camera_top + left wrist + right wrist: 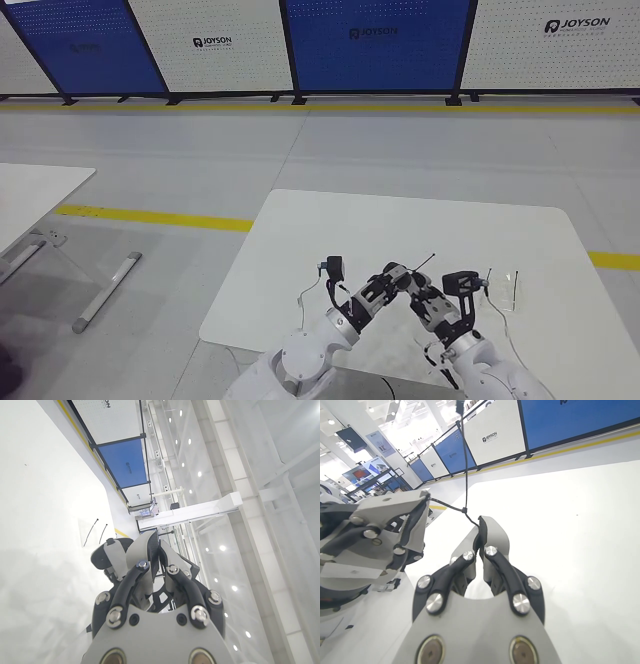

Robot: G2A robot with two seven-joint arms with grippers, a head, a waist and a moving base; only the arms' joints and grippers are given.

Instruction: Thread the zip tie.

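Note:
A thin black zip tie (465, 475) is held above the white table (330, 230) between both grippers. My right gripper (479, 522) is shut on a short end of it, close to a small block (464, 510) on the tie. From that block one strand runs to my left gripper (428, 497), which is shut on it, and a long strand rises upward. In the top view the left gripper (395, 275) and right gripper (415, 282) meet tip to tip near the table's front, with the zip tie (425, 263) sticking out beyond them. The left gripper (157, 540) has its pads pressed together.
Two spare zip ties (490, 283) (517, 285) lie on a clear sheet (505, 295) just right of the grippers; the same two spare ties (91, 531) (103, 533) lie flat beyond my left gripper. A second white table (30, 195) stands at the far left.

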